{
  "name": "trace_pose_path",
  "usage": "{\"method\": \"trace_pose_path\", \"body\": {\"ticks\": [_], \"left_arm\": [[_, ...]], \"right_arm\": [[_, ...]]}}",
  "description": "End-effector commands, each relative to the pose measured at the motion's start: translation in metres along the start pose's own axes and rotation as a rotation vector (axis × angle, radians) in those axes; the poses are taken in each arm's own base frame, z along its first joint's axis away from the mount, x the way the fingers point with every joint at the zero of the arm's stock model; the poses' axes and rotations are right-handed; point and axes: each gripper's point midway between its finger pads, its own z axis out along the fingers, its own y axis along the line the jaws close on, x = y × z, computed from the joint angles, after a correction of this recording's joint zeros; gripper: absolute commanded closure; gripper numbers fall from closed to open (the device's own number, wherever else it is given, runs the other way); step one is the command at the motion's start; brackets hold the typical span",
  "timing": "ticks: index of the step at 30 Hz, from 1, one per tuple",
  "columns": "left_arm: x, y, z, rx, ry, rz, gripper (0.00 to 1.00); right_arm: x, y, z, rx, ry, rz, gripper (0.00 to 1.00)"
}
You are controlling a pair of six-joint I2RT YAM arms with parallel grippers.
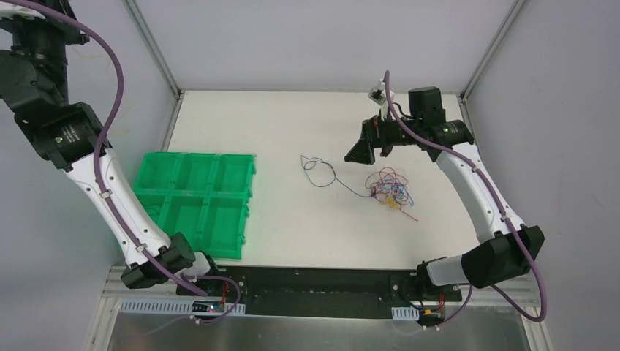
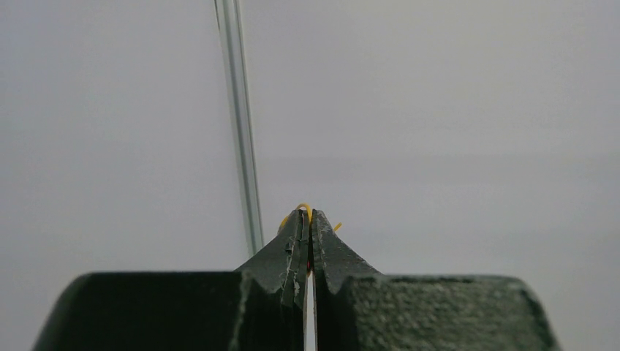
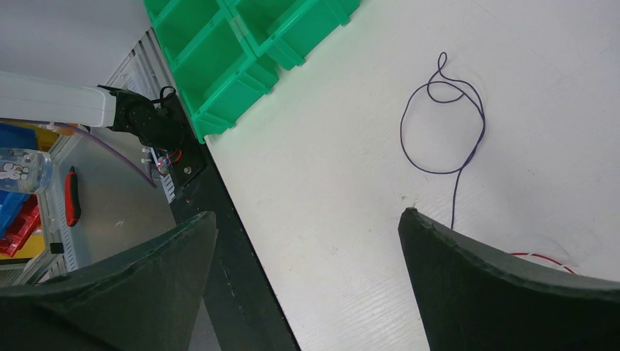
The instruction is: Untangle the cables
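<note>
A tangle of thin cables (image 1: 391, 190), red, blue, purple and yellow, lies on the white table (image 1: 292, 234) right of centre. One dark cable (image 1: 318, 170) lies loose to its left, curled in a loop (image 3: 442, 124). My right gripper (image 1: 362, 150) hovers open just above and left of the tangle, with nothing between its fingers (image 3: 468, 292); a red cable end (image 3: 541, 256) shows beside one finger. My left gripper (image 2: 311, 216) is raised off the table, facing a grey wall. It is shut on a yellow cable (image 2: 304, 206) that curls over the fingertips.
A green tray of six bins (image 1: 197, 201) sits on the table's left half. A metal frame post (image 2: 241, 146) stands just behind the left gripper. Off the near-left table edge lie a red-handled tool (image 3: 72, 196) and a bottle (image 3: 22, 168).
</note>
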Motion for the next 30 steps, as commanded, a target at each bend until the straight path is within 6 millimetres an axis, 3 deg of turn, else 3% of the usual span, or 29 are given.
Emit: {"method": "trace_pose_path", "body": {"ticks": [1,11,30], "left_arm": [[-0.009,0.004,-0.007,-0.017,-0.039,0.1,1.0],[0.003,0.025,-0.008,-0.101,-0.007,0.174,1.0],[0.056,0.02,-0.017,-0.047,0.098,0.081,1.0]], "right_arm": [[0.006,0.002,0.002,-0.009,0.013,0.002,0.01],[0.015,-0.002,0.003,-0.001,0.042,0.012,0.01],[0.024,-0.005,0.004,0.009,0.069,0.015,0.01]]}}
